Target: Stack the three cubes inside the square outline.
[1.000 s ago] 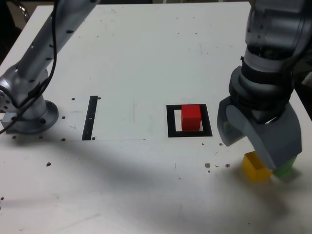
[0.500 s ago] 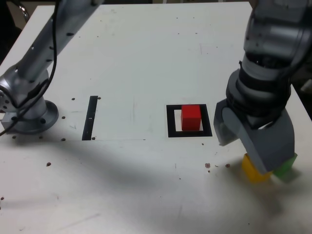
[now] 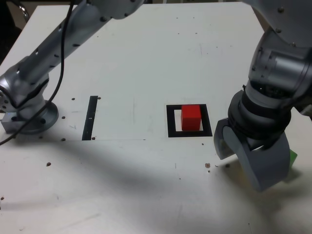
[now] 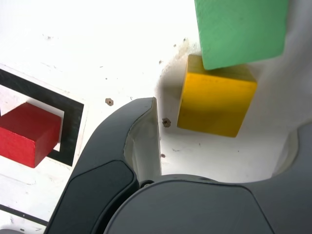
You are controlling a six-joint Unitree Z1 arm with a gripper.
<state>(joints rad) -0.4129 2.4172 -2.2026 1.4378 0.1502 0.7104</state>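
Note:
The red cube point(image 3: 191, 117) point(image 4: 29, 132) sits inside the square outline point(image 3: 170, 122) point(image 4: 73, 117). My gripper point(image 3: 243, 163) point(image 4: 224, 124) is a little above the table to the exterior view's right of the outline, open. In the wrist view the yellow cube point(image 4: 217, 100) lies between the two fingers, and a gap shows between it and the one fingertip that is visible. The green cube point(image 4: 241, 30) touches the yellow one on its far side. In the exterior view the gripper hides the yellow cube, and only a sliver of the green cube point(image 3: 292, 158) shows.
A thin black strip point(image 3: 90, 117) lies on the white table point(image 3: 146, 58) to the exterior view's left of the outline. The arm's base point(image 3: 29, 114) stands at the far left. The table's right edge runs close behind the gripper.
The gripper has come down over the yellow cube, which was visible beside it and is now hidden in the exterior view. The jaws have narrowed a little.

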